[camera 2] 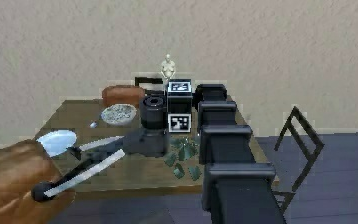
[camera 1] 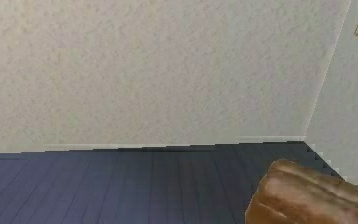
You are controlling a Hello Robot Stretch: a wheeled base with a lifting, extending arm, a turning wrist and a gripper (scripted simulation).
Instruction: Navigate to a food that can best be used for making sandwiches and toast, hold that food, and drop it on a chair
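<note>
A pale plaster wall point(camera 2: 67, 40) stands far behind the gripper, and a dark blue plank floor point(camera 1: 107, 185) runs to its foot. A brown wooden table point(camera 2: 82, 118) spreads beneath and behind the gripper. The dark square-sectioned arm point(camera 2: 232, 170) reaches over the table's near edge. It ends in two white marked squares point(camera 2: 179, 123), which sit just behind the gripper's body.

The big brown crusty loaf of bread point(camera 2: 15, 180) lies right at the fingertips, and in the forward view it sits low at the right point(camera 1: 307, 195) over the floor. Its underside runs out of both pictures, so I cannot tell whether the gripper holds it.

A dark thin-framed chair point(camera 2: 302, 140) stands well apart, on the far side of the arm from the gripper.

The black two-fingered gripper point(camera 2: 59, 172) points its thin fingers point(camera 2: 97, 165) toward the loaf. The fingers are set apart.

A reddish-brown rounded thing point(camera 2: 122, 95) lies beyond the gripper's body, with a round grey plate point(camera 2: 117, 115) between the two. A shiny blue-grey rounded thing point(camera 2: 55, 143) lies just beside the upper finger. Small green pieces point(camera 2: 182, 155) cluster near the gripper's base. A slender pale ornament point(camera 2: 167, 68) stands at the table's far edge.
</note>
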